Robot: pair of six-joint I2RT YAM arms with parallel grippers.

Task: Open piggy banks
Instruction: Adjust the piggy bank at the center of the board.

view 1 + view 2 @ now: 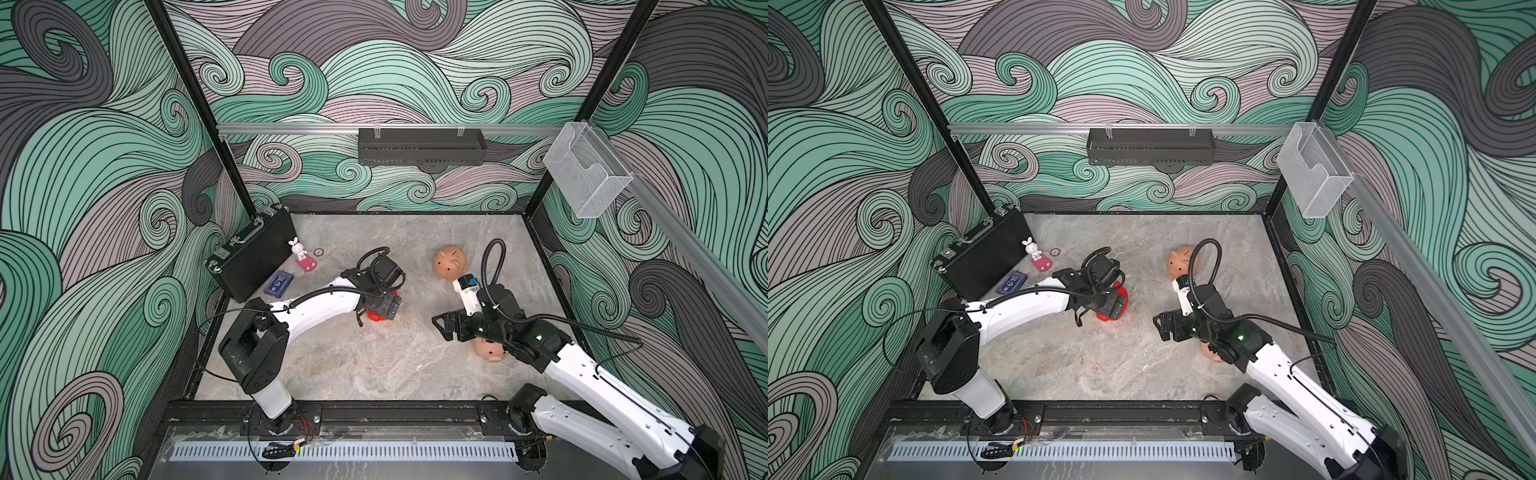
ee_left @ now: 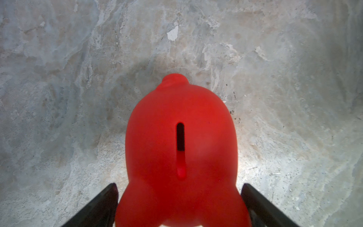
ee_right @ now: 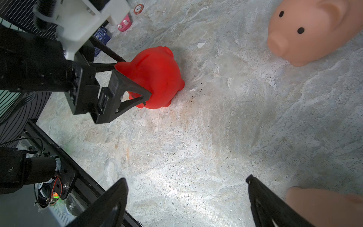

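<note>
The bright red round plastic piggy bank stands upright on the grey marbled tabletop, coin slot up and running along its long axis, snout pointing toward the left arm. It sits between the black fingers of the left gripper, which flank its head end; whether they press it cannot be told. The right gripper hangs spread and empty, one peach-pink plastic pig beyond it, another partly under its arm. The black wall basket shows no contents.
</note>
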